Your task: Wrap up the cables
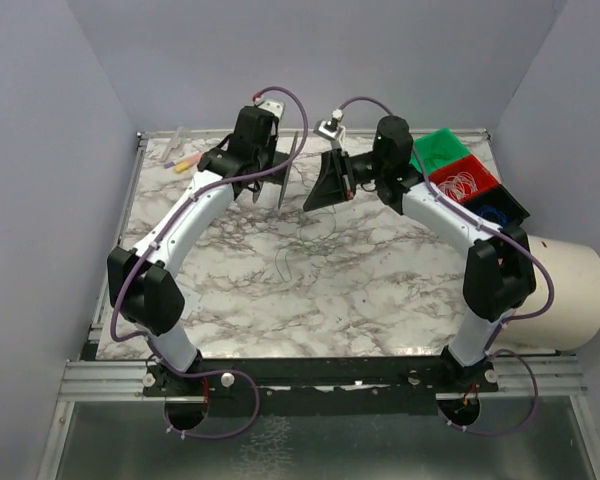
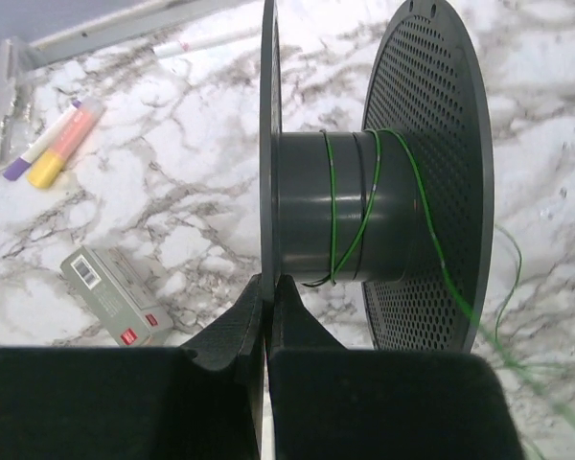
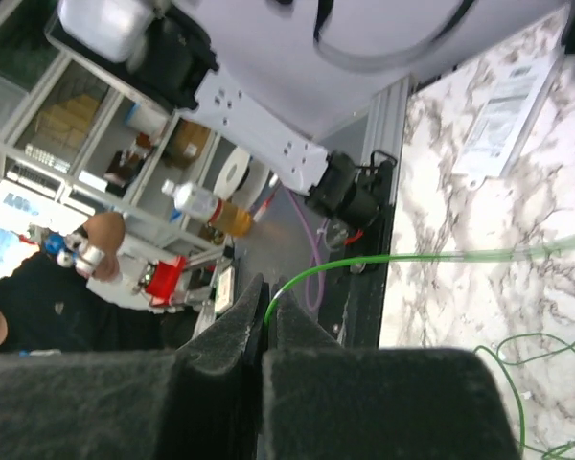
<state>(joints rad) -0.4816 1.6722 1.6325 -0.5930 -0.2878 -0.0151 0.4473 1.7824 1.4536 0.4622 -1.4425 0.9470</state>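
- Cable (image 3: pixel 460 256), a hair-thin green wire, is the one in hand; from the pinch it runs in a fairly straight line out over the marble table (image 2: pixel 172 192), and loose curls of it lie on the table below that line
- right fingers (image 3: pixel 235 331) are pressed together with the wire nipped right at their tips, so this arm works as the feeding and tensioning hand
- left fingers (image 2: pixel 232 335) are shut on the thin rim of one flange of the black spool (image 2: pixel 302 211), holding it on edge above the table with its axle lying level
- On the spool's core the wire makes only a few turns, one of them crossing slantwise, and a tail drops past the perforated flange towards the table
- Judged from this, the winding step has begun and most of the length is unwound
- The next move calls for carrying the pinched wire round the core, or turning the spool, under light tension so that turns settle side by side, then re-gripping farther along the slack
- Farther off, markers (image 2: pixel 62 144) and a small grey box (image 2: pixel 110 297) lie on the table; at the far right a red bin (image 1: pixel 480 165) holds pale coils
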